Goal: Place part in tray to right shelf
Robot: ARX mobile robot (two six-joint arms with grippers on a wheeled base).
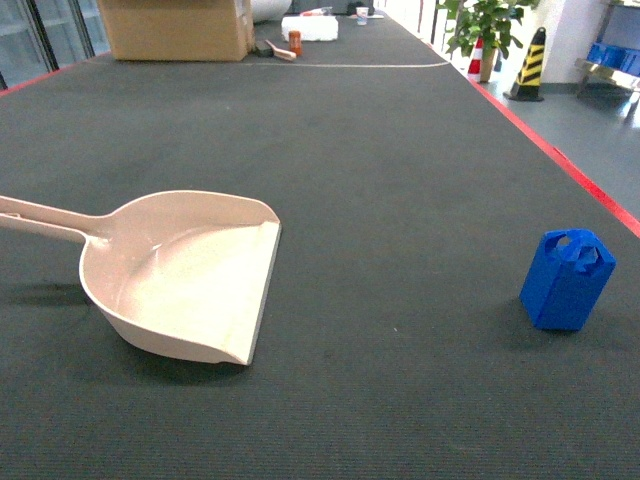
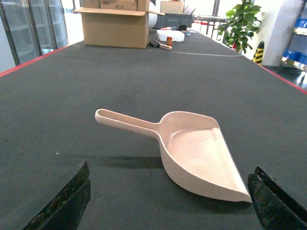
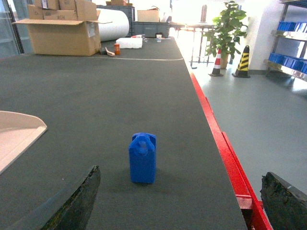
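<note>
The part, a small bright-blue hex block, stands upright on the dark bench at the right side of the head view, near the red edge strip. Nothing touches it. The tray, a beige scoop, lies flat on the bench to the left, well apart from the part; its handle runs off toward the left edge of the head view and its flat front lip faces right, toward the part.

Left gripper: jaws spread wide, holding nothing. Both dark fingertips show at the bottom corners of the left wrist view, w/ the tray on the bench ahead, between them and further out.

Right gripper: also wide apart and empty. Its fingertips frame the bottom of the right wrist view, w/ the part standing ahead between them, clear of both. A corner of the tray's lip shows at that view's left edge.

Right shelf: a steel rack w/ blue crates, seen at the far right across the floor; rollers prob. too small to make out at this range.

Far end of the bench: cardboard box, a white roll. A potted plant and striped cone stand on the floor beyond.
</note>
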